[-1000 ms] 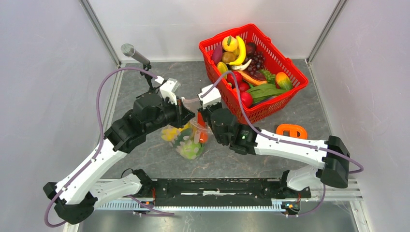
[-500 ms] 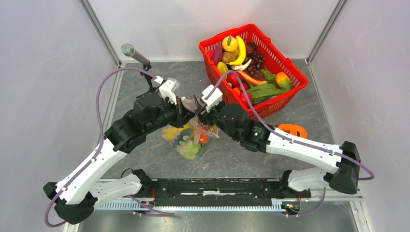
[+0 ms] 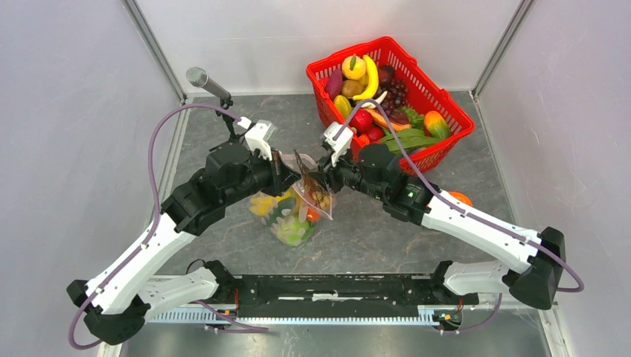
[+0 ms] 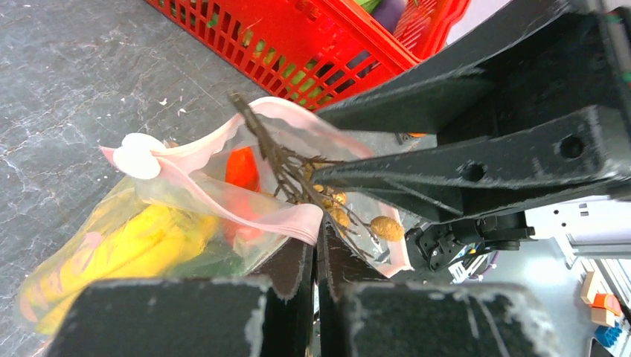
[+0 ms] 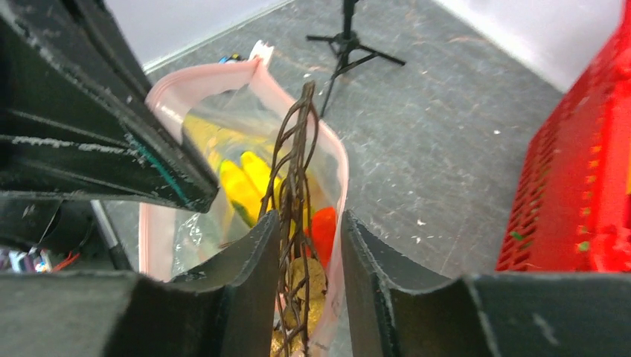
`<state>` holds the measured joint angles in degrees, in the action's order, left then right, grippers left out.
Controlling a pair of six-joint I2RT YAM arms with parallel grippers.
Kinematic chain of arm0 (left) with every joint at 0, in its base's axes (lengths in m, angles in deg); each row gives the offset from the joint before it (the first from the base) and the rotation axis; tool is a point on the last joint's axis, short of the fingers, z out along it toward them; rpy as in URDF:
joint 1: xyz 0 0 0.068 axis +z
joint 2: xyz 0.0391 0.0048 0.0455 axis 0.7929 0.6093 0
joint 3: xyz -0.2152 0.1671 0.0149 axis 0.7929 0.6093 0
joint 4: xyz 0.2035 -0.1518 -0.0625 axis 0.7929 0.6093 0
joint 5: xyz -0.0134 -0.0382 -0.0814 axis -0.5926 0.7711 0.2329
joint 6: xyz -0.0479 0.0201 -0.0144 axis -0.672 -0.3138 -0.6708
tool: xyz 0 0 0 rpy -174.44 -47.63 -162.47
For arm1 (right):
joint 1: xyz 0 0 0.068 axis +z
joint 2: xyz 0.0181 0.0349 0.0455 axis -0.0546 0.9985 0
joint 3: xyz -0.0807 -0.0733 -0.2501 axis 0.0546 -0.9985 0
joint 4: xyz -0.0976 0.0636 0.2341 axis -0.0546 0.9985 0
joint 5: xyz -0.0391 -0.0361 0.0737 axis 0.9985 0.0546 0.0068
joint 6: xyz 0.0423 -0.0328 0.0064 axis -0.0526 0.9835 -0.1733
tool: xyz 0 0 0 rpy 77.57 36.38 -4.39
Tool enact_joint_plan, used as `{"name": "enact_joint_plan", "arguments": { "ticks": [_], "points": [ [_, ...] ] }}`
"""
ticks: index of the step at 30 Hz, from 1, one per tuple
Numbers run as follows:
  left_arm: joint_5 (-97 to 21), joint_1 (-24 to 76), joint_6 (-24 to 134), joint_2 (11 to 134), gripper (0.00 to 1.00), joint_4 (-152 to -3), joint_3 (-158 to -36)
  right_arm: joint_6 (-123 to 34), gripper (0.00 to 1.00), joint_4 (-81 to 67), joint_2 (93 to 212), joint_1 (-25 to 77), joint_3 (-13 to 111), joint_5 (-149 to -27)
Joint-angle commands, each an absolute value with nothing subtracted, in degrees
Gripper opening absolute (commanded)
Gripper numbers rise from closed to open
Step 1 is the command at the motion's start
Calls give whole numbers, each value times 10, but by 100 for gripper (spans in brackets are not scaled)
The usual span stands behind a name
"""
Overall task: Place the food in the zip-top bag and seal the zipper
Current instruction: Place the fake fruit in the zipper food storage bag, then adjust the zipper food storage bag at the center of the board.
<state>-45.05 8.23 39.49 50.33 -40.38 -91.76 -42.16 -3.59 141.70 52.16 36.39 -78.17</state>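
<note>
**Stem stands upright in the bag mouth, right hand astride it**

The zip-top bag (image 3: 298, 216) sits mid-table between the two arms. Its lower part appears to rest on the table (image 3: 372, 238), with a yellow banana bunch (image 4: 141, 238) and an orange carrot (image 4: 242, 167) inside. Its zipper (image 5: 193, 78), the pale pink strip, gapes in a loop and is not sealed.

A brown twiggy bunch (image 5: 296, 149) rises out of that mouth. Its long axis runs roughly straight up from the opening, with the small brownish fruits down in the bag and the bare stem above the rim.

The right hand (image 5: 309, 223) straddles the stem from the basket side, fingers parted to a middling width. A gap shows on one side, so I judge it is not clamping (contact with the other finger can't be ruled out).

The left hand (image 4: 316, 245) is pinched tight on the zipper at the opposite side of the mouth. The right hand is plainly the nearer one to the bunch. The coming move likely turns on sending the stem down along its own axis until it clears the strip.

The red basket (image 3: 387, 104) stands just behind the right arm.
</note>
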Motion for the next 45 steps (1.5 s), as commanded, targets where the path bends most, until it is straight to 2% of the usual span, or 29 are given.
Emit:
{"name": "enact_joint_plan", "arguments": {
  "ticks": [1,6,10,11,15,17,18,20,21,23,29,35,40,44,45],
  "points": [
    [-436,80,394,507,3,-445,-928,-420,40,2,1442,521,389,-853],
    [-435,80,399,506,3,-443,-930,-406,36,37,1475,520,406,-873],
    [-439,80,400,497,3,-439,-931,-392,10,118,1491,520,445,-745],
    [-443,80,400,494,3,-435,-931,-386,9,125,1489,520,447,-718],
    [-460,80,405,489,4,-426,-932,-379,23,170,1496,519,479,-647],
    [-460,80,405,493,4,-425,-933,-347,49,149,1483,519,475,-739],
    [-460,80,405,494,3,-426,-934,-341,56,118,1468,520,454,-813],
    [-457,80,405,498,4,-428,-935,-344,63,43,1430,520,413,-926],
    [-455,80,406,500,4,-428,-937,-348,67,15,1414,519,401,-954],
    [-454,80,405,500,3,-428,-937,-360,69,-1,1391,517,396,-956],
    [-456,80,405,496,4,-430,-933,-372,63,9,1366,511,400,-842],
    [-453,80,403,495,4,-432,-932,-408,58,41,1405,511,412,-730],
    [-452,80,403,491,4,-432,-931,-418,55,33,1426,511,403,-703],
    [-450,80,403,491,4,-432,-932,-414,39,37,1442,511,406,-691],
    [-450,81,403,491,4,-431,-932,-410,33,34,1442,511,405,-698]
  ]
}}
